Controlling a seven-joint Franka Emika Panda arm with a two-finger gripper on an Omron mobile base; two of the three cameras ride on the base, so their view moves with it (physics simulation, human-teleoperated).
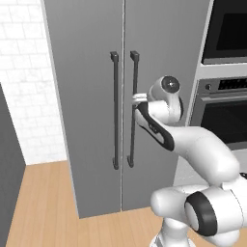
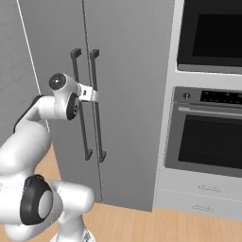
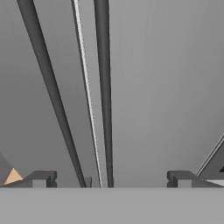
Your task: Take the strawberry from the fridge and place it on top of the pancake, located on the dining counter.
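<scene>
The fridge (image 1: 87, 96) (image 2: 132, 85) (image 3: 157, 87) stands straight ahead, matte grey, with both doors closed. Two long dark vertical handles flank the door seam. My gripper (image 1: 138, 100) (image 2: 93, 94) (image 3: 111, 179) is open and right up against the right door's handle (image 1: 133, 116) (image 2: 98, 118) (image 3: 104, 87). In the hand view that bar runs between my two spread fingertips (image 3: 41, 178), apart from both. The left door's handle (image 1: 115, 111) (image 2: 80, 113) (image 3: 48, 87) lies just beside it. The strawberry is hidden behind the closed doors. The pancake and the dining counter are out of view.
Built-in black wall ovens (image 1: 224, 101) (image 2: 208, 132) sit directly right of the fridge, with pale drawers (image 2: 203, 198) below. A white brick wall (image 1: 24, 96) is on the left, beside a dark panel (image 1: 7, 169). Wooden floor (image 1: 43, 202) lies in front.
</scene>
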